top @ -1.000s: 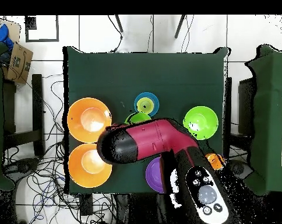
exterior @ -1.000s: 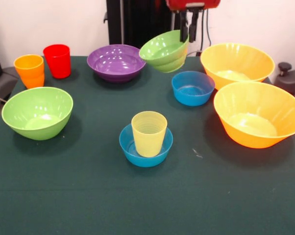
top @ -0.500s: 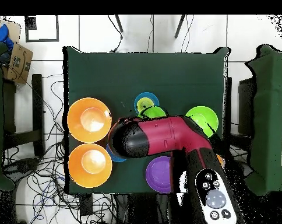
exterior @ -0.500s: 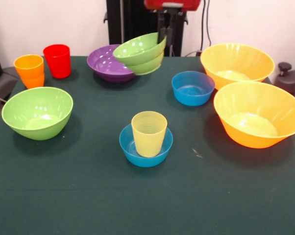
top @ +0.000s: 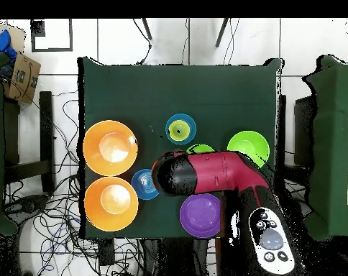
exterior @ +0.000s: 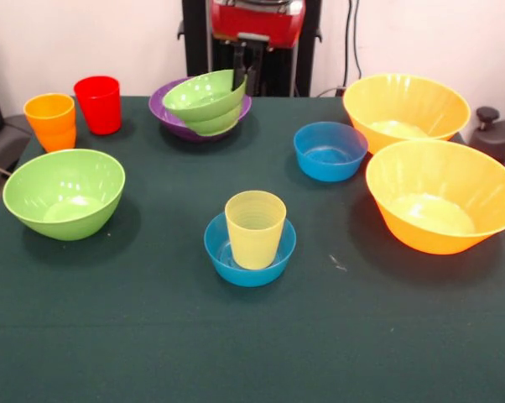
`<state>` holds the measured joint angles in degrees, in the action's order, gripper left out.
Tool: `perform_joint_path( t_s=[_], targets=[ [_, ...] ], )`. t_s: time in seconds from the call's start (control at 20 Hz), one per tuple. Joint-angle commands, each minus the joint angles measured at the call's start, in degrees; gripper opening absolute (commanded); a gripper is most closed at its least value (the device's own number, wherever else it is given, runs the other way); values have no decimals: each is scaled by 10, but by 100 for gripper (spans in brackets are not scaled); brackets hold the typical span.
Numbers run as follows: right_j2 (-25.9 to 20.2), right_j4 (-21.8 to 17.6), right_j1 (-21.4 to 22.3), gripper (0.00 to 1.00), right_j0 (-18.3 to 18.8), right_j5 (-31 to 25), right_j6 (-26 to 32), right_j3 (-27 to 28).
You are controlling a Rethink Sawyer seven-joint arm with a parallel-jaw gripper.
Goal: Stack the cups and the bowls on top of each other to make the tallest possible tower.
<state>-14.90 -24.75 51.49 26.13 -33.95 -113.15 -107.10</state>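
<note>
Hanging tilted in the air, the small green bowl (exterior: 205, 101) is pinched by its right rim in the gripper (exterior: 242, 74), whose dark fingers close on that edge. In the front view it overlaps the purple bowl (exterior: 170, 105), its open side facing up and toward the camera. Whether it touches the purple bowl cannot be told from this angle. In the overhead view only a sliver of the green bowl (top: 200, 149) shows past the arm (top: 213, 173), while the purple bowl (top: 200, 215) sits plainly visible near the table's edge.

Near the middle of the green table (exterior: 152, 336) stands the pale yellow cup (exterior: 255, 228), upright inside a small blue bowl (exterior: 219, 248); the overhead view shows the same pair (top: 180, 130). A second small blue bowl (exterior: 330, 151) sits alone, just beside the two large orange bowls (exterior: 406, 109) (exterior: 444, 195), which stand next to each other on the right of the front view.

On the left, the large green bowl (exterior: 64, 193) rests upright. Behind it the orange cup (exterior: 51, 121) and the red cup (exterior: 98, 104) stand side by side, both upright, near the table's corner.
</note>
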Motion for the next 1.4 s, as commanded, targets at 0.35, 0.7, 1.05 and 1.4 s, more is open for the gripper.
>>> perform_joint_path(
  t_s=[0.35,0.7,1.05,1.4],
  targets=[
    [16,17,-113,0,-33,-50,-48,119],
    [20,26,-148,0,-51,-93,-34,186],
    [28,32,-165,0,-75,-160,-33,251],
    [33,26,-171,0,-88,-192,-22,270]
  ],
)
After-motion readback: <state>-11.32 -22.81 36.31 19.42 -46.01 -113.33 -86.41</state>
